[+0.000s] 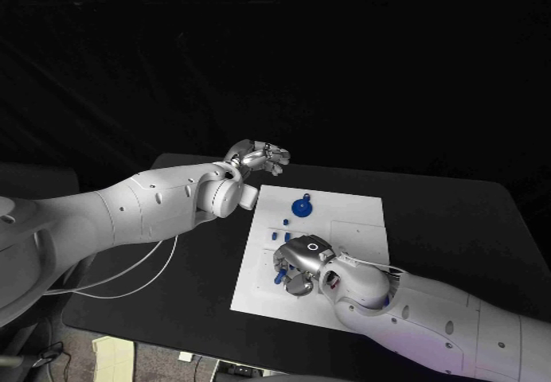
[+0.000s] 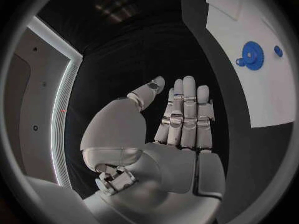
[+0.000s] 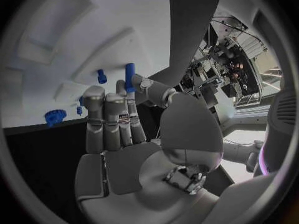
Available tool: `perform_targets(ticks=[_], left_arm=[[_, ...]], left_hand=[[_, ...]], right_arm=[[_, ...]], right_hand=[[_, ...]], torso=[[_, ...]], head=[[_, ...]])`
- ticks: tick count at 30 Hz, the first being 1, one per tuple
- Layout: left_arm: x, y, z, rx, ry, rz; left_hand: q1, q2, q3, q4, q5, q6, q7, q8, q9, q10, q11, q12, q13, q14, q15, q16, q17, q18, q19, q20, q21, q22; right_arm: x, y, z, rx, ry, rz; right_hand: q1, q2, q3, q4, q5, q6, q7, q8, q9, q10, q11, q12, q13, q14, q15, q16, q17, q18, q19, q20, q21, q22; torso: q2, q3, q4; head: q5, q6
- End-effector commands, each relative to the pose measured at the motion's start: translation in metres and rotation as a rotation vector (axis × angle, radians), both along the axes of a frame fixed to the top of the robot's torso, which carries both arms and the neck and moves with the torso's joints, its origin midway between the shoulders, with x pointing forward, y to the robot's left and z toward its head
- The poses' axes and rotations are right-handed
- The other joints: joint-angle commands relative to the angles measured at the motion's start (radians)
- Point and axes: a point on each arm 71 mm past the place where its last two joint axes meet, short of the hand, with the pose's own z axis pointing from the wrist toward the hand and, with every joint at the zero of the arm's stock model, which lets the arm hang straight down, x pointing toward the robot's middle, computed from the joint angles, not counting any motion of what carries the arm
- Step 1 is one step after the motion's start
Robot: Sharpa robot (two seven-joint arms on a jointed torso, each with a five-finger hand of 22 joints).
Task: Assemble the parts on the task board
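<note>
The right hand [image 1: 306,267] pinches a slim blue peg [image 3: 129,76] over the white task board [image 1: 356,219]. The left hand [image 2: 181,119] is empty, fingers straight and slightly apart.

My head camera looks steeply down from above onto the desk [image 1: 459,215], taking in the whole task board [image 1: 345,231] from some way off. Each wrist camera sits close behind its own robot hand, left [image 2: 181,119] and right [image 3: 115,119], looking along the fingers. All three share the board and its blue gear [image 1: 301,208].
</note>
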Motion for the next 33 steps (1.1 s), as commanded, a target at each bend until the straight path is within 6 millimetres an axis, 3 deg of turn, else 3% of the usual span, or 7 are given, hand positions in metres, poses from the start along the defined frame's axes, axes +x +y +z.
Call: perform_targets(ticks=[1,28,33], left_arm=[[0.0,-0.003,0.002,-0.013,-0.005,-0.015],[-0.001,-0.006,0.002,-0.014,-0.003,-0.021],[0.0,-0.006,0.002,-0.014,-0.003,-0.02]], left_hand=[[-0.006,0.001,-0.002,0.005,-0.002,-0.003,0.002,0.003,-0.002,0.002,0.007,-0.001,-0.001,0.008,0.0,-0.004,0.001,0.018,0.001,0.003,-0.004,0.001],[-0.005,0.0,-0.003,0.005,-0.002,-0.003,0.002,0.004,-0.002,0.002,0.007,-0.001,-0.001,0.008,0.0,-0.006,0.004,0.018,0.001,0.003,-0.005,0.002],[-0.005,0.001,-0.003,0.005,-0.002,-0.003,0.002,0.004,-0.002,0.002,0.007,-0.001,-0.001,0.008,0.0,-0.006,0.004,0.018,0.001,0.003,-0.005,0.003]], right_arm=[[-0.001,0.001,0.001,0.002,-0.024,0.004],[-0.016,0.015,-0.018,-0.108,0.031,0.074],[-0.018,0.016,-0.017,-0.085,0.052,0.078]], right_hand=[[0.004,0.009,0.003,-0.005,0.007,0.008,-0.003,0.003,0.002,0.027,0.0,0.003,0.002,0.001,-0.007,0.001,-0.001,0.117,0.002,-0.008,0.006,0.016],[-0.006,0.011,0.003,-0.014,0.014,0.007,-0.002,-0.002,0.001,0.023,0.002,-0.001,0.004,0.0,-0.006,-0.001,-0.002,0.117,-0.002,-0.006,0.006,0.017],[-0.035,0.0,-0.018,-0.02,0.082,0.001,0.001,-0.01,0.0,0.015,0.006,-0.009,0.007,-0.001,-0.002,-0.005,-0.006,0.117,-0.005,-0.002,0.005,0.017]], torso=[[0.001,-0.0002,0.0005],[0.0,-0.0013,0.0005],[0.0,-0.0009,0.0]], head=[[0.002,0.0],[0.001,-0.005],[0.002,-0.006]])
